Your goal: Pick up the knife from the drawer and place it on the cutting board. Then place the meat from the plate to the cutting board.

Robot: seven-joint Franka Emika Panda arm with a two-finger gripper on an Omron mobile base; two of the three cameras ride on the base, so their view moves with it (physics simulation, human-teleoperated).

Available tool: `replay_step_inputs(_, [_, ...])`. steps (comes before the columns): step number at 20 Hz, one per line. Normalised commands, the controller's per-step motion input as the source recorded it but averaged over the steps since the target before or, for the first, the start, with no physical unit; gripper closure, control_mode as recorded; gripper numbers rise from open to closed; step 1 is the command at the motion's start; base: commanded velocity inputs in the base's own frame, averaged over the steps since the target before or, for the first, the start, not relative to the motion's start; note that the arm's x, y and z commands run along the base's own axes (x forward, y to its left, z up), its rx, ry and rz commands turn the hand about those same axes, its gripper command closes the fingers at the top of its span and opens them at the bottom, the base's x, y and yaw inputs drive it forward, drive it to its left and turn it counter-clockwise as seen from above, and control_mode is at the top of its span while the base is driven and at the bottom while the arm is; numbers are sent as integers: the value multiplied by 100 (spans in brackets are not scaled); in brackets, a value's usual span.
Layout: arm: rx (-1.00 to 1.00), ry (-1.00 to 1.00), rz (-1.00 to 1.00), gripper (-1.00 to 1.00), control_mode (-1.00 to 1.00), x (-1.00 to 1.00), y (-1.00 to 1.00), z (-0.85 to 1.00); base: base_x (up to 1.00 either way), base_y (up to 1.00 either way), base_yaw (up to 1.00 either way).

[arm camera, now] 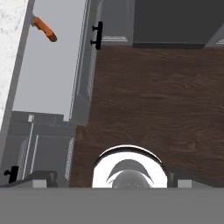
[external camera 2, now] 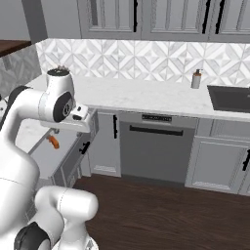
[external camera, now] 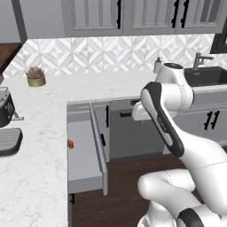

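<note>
No brand, label or writing can be read anywhere: the dishwasher (external camera 2: 158, 149) has a dark strip along its top edge, but whatever is on it is too small to make out.

The drawer (external camera: 84, 155) stands pulled out from the cabinet run below the white marble tabletop (external camera: 40, 133). It is wide and shallow with a flat grey inside, and its front panel carries a dark bar handle (arm camera: 98, 35), seen from above in the hand view. The knife (arm camera: 44, 29) lies in the drawer close to the wall on the tabletop side. What shows of it is its orange-brown handle, a short rounded bar lying at a slant on the grey floor; the blade cannot be made out. In the left base view just a small orange spot shows at the tabletop's edge, and in the right base view the handle appears just below the white forearm.

The tool (arm camera: 129, 186) hangs over the dark wooden floor (arm camera: 166, 96) in front of the cabinets, well apart from the knife and beside the open drawer. Its fingers stand fully apart and hold nothing.

On the tabletop near the tiled back wall sit a small potted succulent (external camera: 36, 76) and a soap dispenser (external camera 2: 196, 79) beside the dark sink (external camera: 207, 75).
</note>
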Motion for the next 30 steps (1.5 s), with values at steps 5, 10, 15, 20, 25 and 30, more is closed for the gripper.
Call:
replay_step_inputs(5, [0, 0, 0, -100, -100, -13, 0, 0, 0, 0, 0])
replay_step_inputs(10, [0, 1, 1, -100, -100, 36, -6, -10, 0, 0, 0])
replay_step_inputs(15, [-1, 7, 0, -100, -100, 68, 0, -29, 0, 0, 0])
replay_step_inputs(20, [0, 6, 0, -100, -100, 62, 10, -35, 0, 0, 0])
replay_step_inputs(25, [0, 0, 0, -100, -100, 20, 86, -6, 0, 0, 0])
replay_step_inputs(30, [-2, 7, 0, -100, -100, -15, 71, -15, 0, 0, 0])
